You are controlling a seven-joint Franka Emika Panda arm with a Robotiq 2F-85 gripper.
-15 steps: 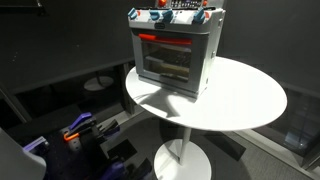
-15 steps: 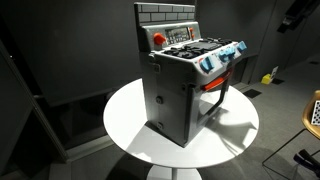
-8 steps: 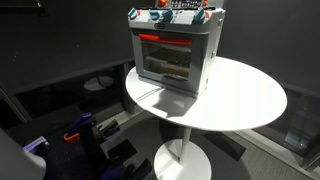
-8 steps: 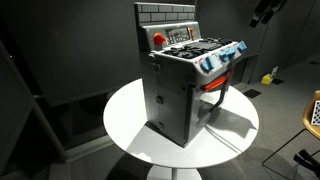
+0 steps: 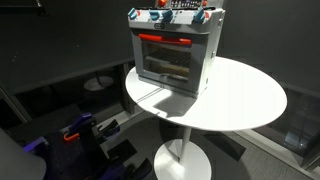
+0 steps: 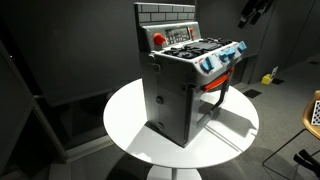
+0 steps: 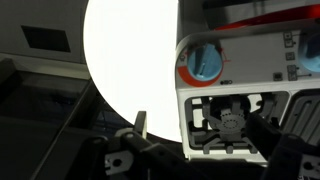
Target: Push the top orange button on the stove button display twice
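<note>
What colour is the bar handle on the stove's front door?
Red; the bar handle shows best in an exterior view.

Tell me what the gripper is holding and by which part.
Nothing. The gripper hangs in the air apart from the stove, and the wrist view shows its jaws wide open and empty.

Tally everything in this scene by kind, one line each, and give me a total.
Toy stove: 1
Round white table: 1
Robot gripper: 1
Total: 3
</note>
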